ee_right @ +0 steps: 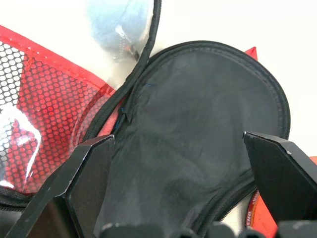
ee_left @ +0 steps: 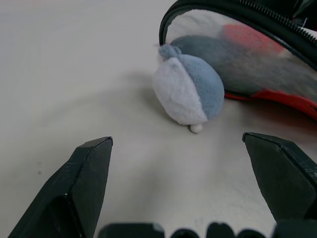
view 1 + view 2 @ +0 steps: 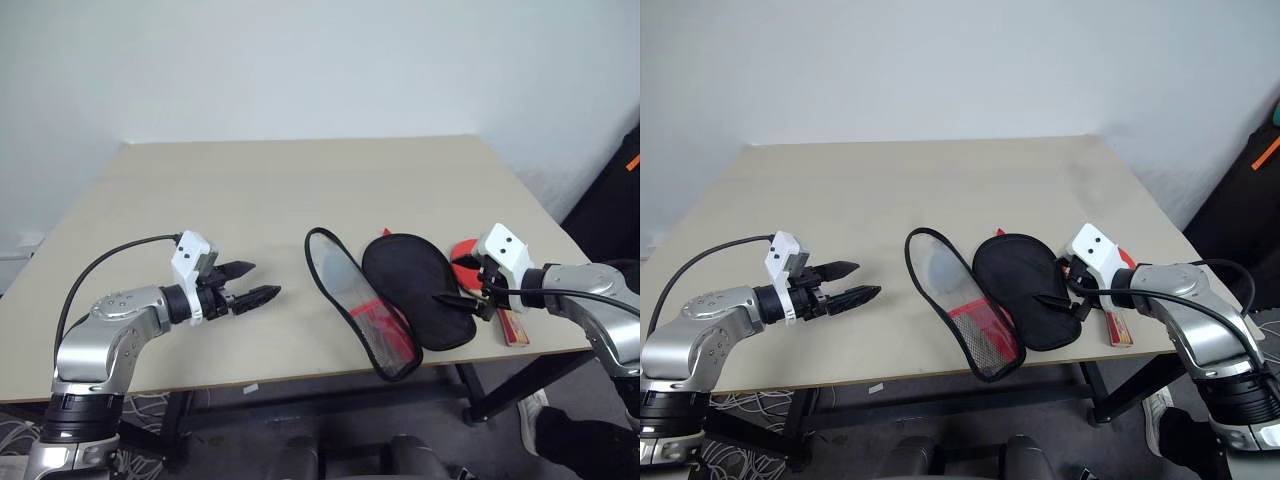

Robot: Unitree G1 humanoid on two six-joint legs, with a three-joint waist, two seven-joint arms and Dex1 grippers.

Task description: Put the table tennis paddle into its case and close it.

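Note:
The case lies unzipped and spread open near the table's front edge, its black fabric side (image 3: 415, 290) to the right and its see-through mesh side with red print (image 3: 365, 315) to the left. The paddle lies at the far right: part of its red face (image 3: 463, 252) peeks out behind my right gripper, and its striped handle (image 3: 513, 327) points at the table edge. My right gripper (image 3: 462, 285) hovers open over the right rim of the black side (image 1: 198, 129). Well left of the case, my left gripper (image 3: 262, 280) is open and points at it, with nothing between its fingers.
A small grey and white plush blob (image 2: 188, 91) sits on the table beside the rim of the see-through side (image 2: 237, 44). The beige table (image 3: 280, 180) stretches back to a white wall. A dark object stands past the table's right edge (image 3: 610, 210).

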